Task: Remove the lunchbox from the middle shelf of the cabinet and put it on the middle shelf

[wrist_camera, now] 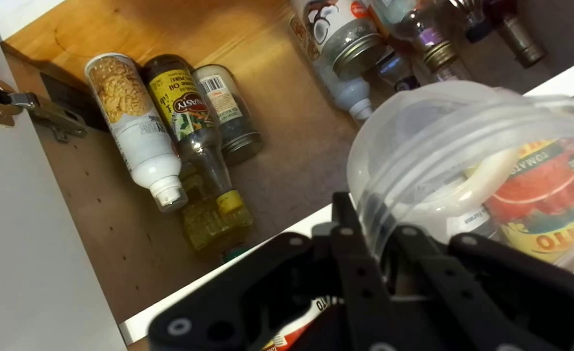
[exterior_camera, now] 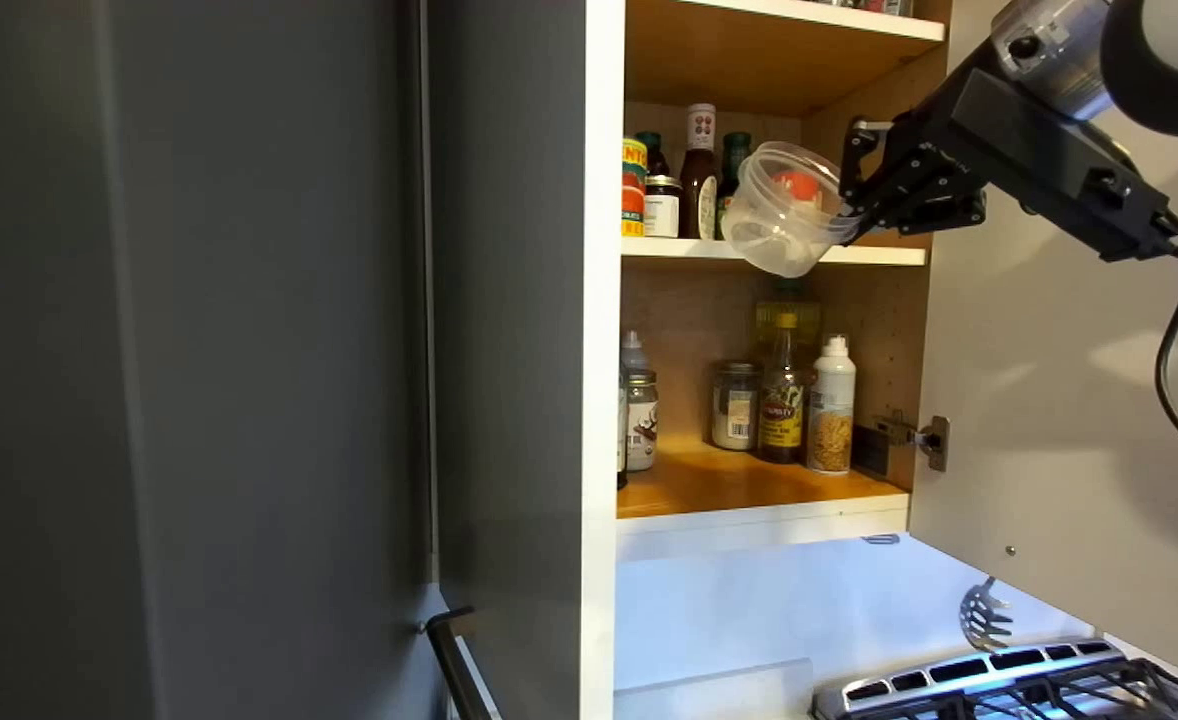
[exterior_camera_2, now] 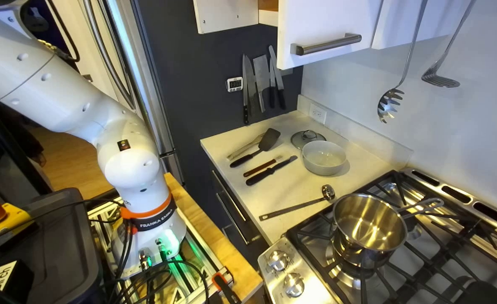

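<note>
The lunchbox [exterior_camera: 771, 240], a see-through tub, hangs tilted in front of the middle shelf [exterior_camera: 684, 248] of the cabinet [exterior_camera: 600, 400]. It overlaps the shelf's white front edge in an exterior view. My gripper [exterior_camera: 852, 222] comes from the upper right, shut on the tub's rim. In the wrist view the lunchbox [wrist_camera: 409, 141] fills the right side, and the fingers [wrist_camera: 369, 219] pinch its wall, one on each side. The shelf's white edge [wrist_camera: 311, 222] runs diagonally behind. Whether the tub touches the shelf I cannot tell. Gripper and lunchbox are out of the frame showing the robot base.
Sauce bottles [exterior_camera: 699, 190] and a tomato can [exterior_camera: 633, 190] stand on the middle shelf, left of the tub. A white spray can [exterior_camera: 832, 410], an oil bottle [exterior_camera: 781, 410] and jars stand below. The open door [exterior_camera: 1069, 380] is right; a dark grey panel [exterior_camera: 279, 350] is left.
</note>
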You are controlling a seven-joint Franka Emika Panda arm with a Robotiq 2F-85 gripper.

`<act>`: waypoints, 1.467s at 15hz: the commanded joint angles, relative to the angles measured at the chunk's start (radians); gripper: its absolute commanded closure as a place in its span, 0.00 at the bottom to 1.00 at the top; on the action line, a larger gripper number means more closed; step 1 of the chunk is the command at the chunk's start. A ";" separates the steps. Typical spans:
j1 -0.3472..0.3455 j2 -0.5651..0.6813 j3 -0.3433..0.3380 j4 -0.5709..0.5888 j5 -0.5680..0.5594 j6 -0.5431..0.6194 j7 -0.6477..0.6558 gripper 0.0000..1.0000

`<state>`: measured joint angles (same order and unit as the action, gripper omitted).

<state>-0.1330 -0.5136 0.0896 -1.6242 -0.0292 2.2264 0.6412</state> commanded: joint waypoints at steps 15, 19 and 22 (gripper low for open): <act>-0.110 0.311 0.105 0.468 -0.257 -0.196 0.457 0.97; -0.048 0.412 0.102 0.632 -0.318 -0.343 0.513 0.97; 0.004 0.482 0.088 0.735 -0.344 -0.400 0.543 0.97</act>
<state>-0.1904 -0.1246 0.1921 -1.0465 -0.3284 1.9031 1.1413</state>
